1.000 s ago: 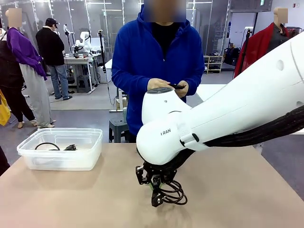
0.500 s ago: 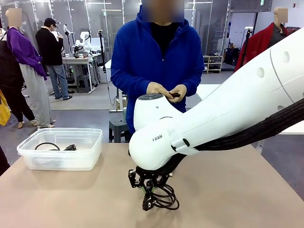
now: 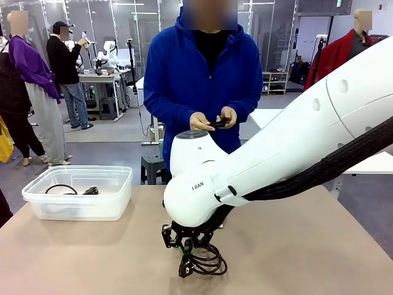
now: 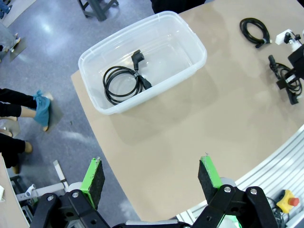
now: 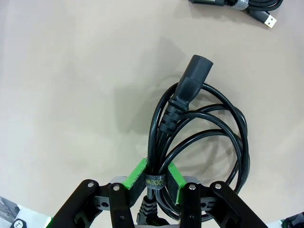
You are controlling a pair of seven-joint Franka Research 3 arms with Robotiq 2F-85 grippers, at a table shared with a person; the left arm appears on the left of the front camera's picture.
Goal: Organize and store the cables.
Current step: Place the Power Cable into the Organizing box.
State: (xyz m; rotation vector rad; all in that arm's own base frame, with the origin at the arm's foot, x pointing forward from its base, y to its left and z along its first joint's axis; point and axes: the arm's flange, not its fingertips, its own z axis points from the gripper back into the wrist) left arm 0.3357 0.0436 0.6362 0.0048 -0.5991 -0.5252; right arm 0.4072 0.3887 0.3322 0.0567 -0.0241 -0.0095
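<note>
My right gripper hangs low over the middle of the table, shut on a coil of thick black cable. In the right wrist view its green pads pinch the coil at its tie, with the chunky plug pointing away. A second coiled cable lies inside the clear plastic bin, which stands at the table's left. A third coil rests on the table beyond it. My left gripper is open high above the table edge, holding nothing.
A person in a blue hoodie stands at the far side, both hands on a small black thing. Another thin cable with a USB plug lies on the table just past the held coil.
My right arm has carried the coil toward the picture's left, closer to the bin. The person's hands have shifted slightly. The left gripper has stayed open.
</note>
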